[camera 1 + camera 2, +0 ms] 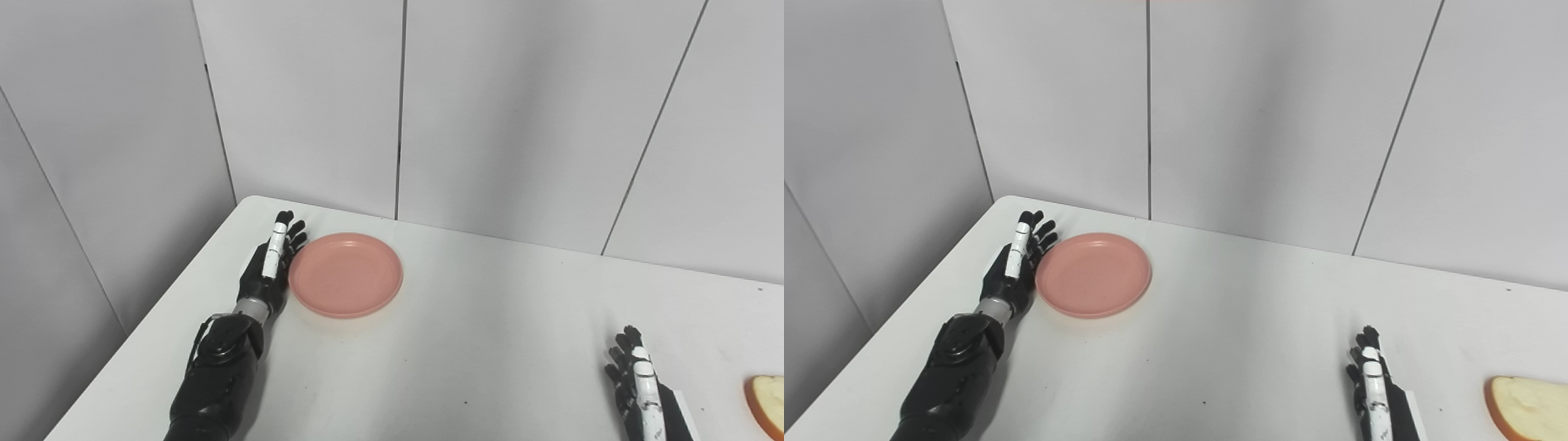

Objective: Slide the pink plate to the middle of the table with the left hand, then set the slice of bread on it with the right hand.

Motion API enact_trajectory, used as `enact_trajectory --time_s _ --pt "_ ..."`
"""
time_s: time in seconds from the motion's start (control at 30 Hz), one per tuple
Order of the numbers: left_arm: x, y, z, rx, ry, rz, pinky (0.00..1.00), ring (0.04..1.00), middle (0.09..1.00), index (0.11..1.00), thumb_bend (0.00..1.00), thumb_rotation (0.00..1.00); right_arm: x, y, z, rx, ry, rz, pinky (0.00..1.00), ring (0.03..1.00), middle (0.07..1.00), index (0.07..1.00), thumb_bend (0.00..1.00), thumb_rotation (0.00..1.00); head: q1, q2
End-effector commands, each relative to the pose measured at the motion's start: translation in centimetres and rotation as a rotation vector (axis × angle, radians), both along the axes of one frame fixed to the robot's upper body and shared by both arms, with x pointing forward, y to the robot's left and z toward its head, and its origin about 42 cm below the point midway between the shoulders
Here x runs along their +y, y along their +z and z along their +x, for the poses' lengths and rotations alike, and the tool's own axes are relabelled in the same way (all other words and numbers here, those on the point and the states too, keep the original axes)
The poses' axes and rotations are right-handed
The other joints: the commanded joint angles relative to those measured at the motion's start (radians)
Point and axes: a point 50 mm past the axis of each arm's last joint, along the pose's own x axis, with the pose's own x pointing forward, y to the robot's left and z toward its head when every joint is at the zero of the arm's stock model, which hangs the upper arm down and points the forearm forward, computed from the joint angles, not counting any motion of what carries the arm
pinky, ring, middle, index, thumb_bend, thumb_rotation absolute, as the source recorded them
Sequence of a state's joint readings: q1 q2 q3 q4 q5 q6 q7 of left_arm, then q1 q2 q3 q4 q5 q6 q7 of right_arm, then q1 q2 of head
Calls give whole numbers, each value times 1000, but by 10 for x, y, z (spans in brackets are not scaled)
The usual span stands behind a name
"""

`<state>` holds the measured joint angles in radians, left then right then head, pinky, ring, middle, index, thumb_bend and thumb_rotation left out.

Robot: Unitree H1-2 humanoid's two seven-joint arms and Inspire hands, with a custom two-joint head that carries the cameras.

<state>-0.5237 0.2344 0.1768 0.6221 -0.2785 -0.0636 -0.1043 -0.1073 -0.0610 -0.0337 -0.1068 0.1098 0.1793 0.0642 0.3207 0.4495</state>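
White table [478,343], smooth and matte, set into a corner of grey wall panels [508,110]. On it — pink plate [346,274] toward the far left, well apart from a slice of bread [1528,399] at the near right edge — partly cut off.

We find no text, label, brand, number or sign that can be read in either view.
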Motion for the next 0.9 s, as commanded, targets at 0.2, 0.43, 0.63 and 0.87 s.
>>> enact_trajectory --time_s 0.2,0.43,0.63,0.87 --pt "-43 6 1 11 -124 -40 948 957 953 974 847 899 4 2 0 -18 18 -36 1000 1000 1000 1000 114 1000 -49 1" --pt "-78 9 -4 8 -185 -52 955 953 953 974 820 945 3 -11 2 -21 20 -63 998 997 1000 1000 169 1000 -191 10" --pt "-100 8 -6 19 -243 -41 956 948 955 974 805 962 4 -22 5 -24 22 -83 985 990 1000 1000 240 1000 -247 17" --pt "-127 3 -12 29 -305 -56 991 973 973 983 765 971 6 -27 9 -10 10 -96 944 958 985 994 267 1000 -307 22"
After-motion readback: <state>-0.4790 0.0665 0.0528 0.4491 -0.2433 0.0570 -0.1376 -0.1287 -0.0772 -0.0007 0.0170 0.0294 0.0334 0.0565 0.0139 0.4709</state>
